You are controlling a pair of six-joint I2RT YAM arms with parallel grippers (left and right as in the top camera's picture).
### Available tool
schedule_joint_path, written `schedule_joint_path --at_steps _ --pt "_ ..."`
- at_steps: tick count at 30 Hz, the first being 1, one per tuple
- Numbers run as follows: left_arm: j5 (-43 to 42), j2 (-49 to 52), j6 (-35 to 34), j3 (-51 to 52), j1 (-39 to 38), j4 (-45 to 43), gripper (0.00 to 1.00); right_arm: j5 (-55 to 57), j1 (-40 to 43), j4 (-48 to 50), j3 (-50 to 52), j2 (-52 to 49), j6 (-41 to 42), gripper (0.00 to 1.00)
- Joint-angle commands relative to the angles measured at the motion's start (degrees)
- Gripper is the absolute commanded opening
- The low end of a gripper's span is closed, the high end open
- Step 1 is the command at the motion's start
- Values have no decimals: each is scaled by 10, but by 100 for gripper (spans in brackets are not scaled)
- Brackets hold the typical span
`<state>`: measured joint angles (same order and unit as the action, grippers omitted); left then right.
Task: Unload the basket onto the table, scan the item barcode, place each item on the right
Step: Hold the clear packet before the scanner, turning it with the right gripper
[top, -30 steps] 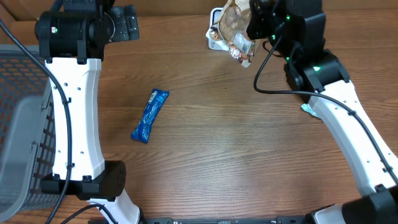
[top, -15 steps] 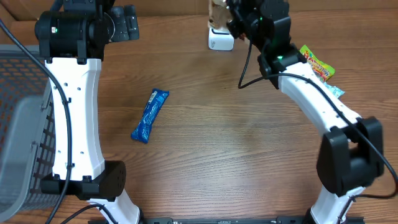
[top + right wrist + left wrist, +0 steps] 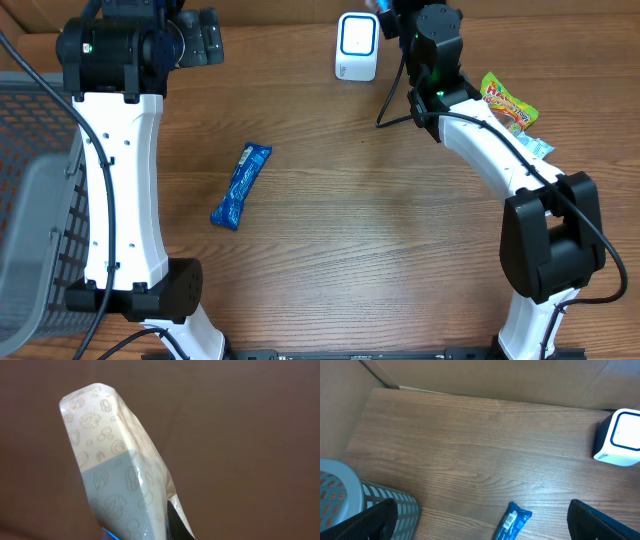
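In the right wrist view a cream pouch printed with nut drawings fills the lower left, and my right gripper is shut on it; one dark finger shows beside it. No barcode shows on the pouch's visible side. Overhead, the right gripper sits at the table's far edge, just right of the white scanner with its blue ring, and the pouch is out of frame there. My left gripper hangs open high over the left side, holding nothing. The scanner also appears at the right of the left wrist view.
A blue snack bar lies left of the table's middle, also seen as a blue snack bar below the left gripper. A colourful packet lies at the right. A grey mesh basket stands at the left edge.
My right arm has carried the pouch from over the scanner up past the table's far edge, uncovering the scanner. The left arm has not moved.
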<state>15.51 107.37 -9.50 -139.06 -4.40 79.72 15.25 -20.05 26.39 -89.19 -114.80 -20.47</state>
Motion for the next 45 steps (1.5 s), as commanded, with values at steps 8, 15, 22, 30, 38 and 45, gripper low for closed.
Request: schedule_joint_path --at_steps 8,15,22,30,38,45 --pt "5 2 -4 -1 -1 -2 100 85 -5 132 -6 -54 -96 4" --pt "5 2 -4 -1 -1 -2 100 72 -30 170 -71 -156 -329 4" --pt "5 2 -4 -1 -1 -2 99 28 -43 183 -119 -208 -356 4" --pt "5 2 -4 -1 -1 -2 100 -19 -54 187 -119 -209 -353 4" --pt "5 2 -4 -1 -1 -2 100 -66 -64 185 -119 -209 -366 4" --pt "5 2 -4 -1 -1 -2 99 -103 -85 185 -119 -209 -416 4"
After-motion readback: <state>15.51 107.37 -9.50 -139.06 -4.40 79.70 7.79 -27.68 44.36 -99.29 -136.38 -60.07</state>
